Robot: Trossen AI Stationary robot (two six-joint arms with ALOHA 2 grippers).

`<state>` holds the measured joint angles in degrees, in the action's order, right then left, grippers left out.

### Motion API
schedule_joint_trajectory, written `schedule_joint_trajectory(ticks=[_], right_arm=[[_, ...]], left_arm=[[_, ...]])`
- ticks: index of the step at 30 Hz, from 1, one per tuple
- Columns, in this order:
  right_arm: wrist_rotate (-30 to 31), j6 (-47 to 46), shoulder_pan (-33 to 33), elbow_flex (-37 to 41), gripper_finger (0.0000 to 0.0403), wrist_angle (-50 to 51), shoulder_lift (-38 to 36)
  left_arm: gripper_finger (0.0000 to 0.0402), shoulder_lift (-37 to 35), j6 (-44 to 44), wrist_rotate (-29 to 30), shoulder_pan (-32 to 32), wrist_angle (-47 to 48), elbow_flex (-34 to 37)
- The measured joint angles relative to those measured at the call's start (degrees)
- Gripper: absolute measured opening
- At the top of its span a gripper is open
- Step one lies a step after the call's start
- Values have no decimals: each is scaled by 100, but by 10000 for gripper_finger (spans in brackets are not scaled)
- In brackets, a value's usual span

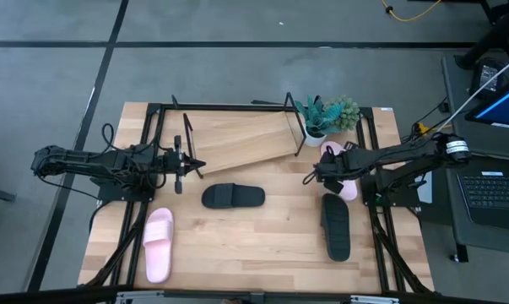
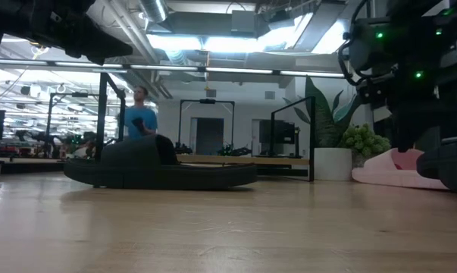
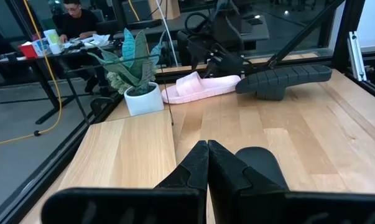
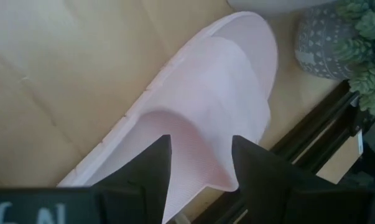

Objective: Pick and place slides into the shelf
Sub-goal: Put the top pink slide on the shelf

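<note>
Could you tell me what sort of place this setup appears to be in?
Probably a robotics lab or workshop: exposed ceiling ducts, a laptop beside the wooden table, and a person at a cluttered desk.

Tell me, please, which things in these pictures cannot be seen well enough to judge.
- Pink slide by the plants, high view: mostly covered by the right gripper.
- Same slide, right wrist view: heel end cut off by the picture's edge; whether the open jaws touch it is unclear.
- Shelf, low view: partly hidden behind the black slide.
</note>
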<state>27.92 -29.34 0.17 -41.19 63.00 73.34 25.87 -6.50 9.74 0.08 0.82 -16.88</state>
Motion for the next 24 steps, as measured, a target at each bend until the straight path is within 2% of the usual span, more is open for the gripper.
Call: schedule_joint_trajectory(ticks=[11,15,22,24], right_arm=[[0,-4,-271,0,159,1,2],[-57,18,-269,0,120,-14,4],[-219,116,-269,15,19,-96,59],[-220,116,-269,15,8,-96,55]], left_arm=[[0,0,22,-1,1,3,0],[0,0,24,0,1,2,0],[0,-1,27,-1,1,5,0],[0,-1,28,0,1,4,0]])
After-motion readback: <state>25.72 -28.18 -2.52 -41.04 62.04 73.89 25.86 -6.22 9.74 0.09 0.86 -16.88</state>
